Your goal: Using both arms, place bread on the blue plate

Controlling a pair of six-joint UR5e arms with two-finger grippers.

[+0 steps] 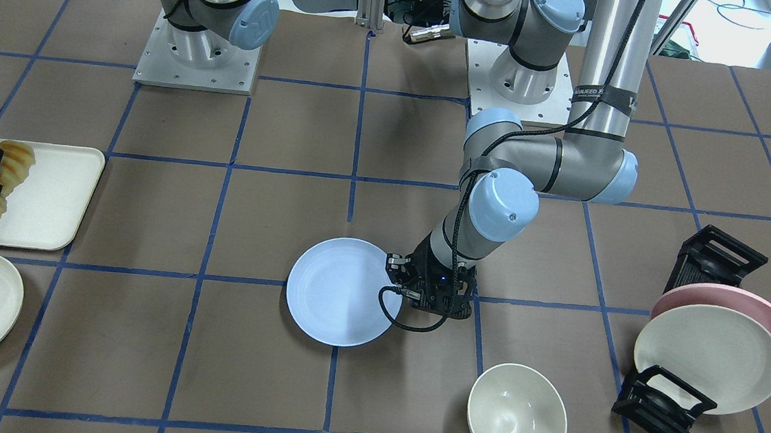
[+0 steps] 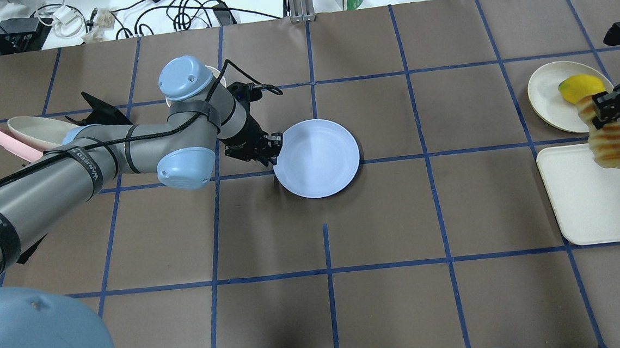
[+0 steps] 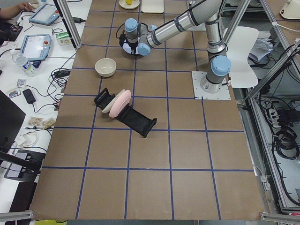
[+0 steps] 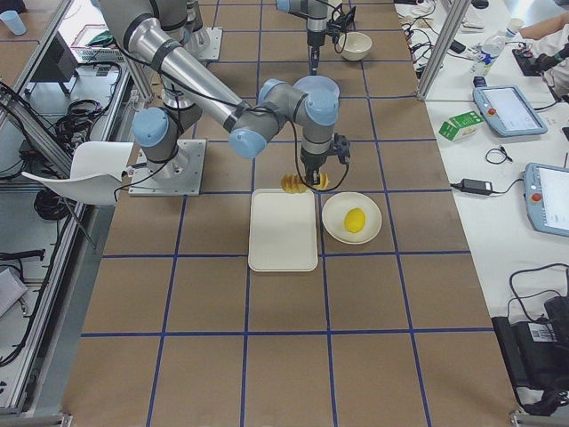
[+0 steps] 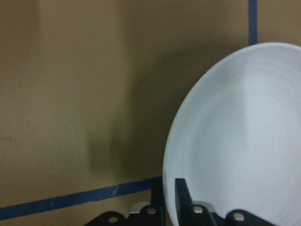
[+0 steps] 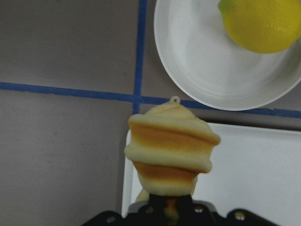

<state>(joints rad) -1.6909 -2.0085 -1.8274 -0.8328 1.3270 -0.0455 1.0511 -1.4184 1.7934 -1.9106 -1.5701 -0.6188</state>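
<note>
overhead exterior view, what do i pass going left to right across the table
pale pink plate standing in the rack → left gripper → round pale-blue plate → ridged orange-golden bread loaf held by the right gripper; fruit plate and tray overlap it, so omitted

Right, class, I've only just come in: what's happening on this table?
The left tool grips the blue plate by its rim near the middle of the table. The right tool holds the bread raised over the edge of the cream tray, beside a white plate with a lemon. The bread is not yet on the blue plate.
</note>
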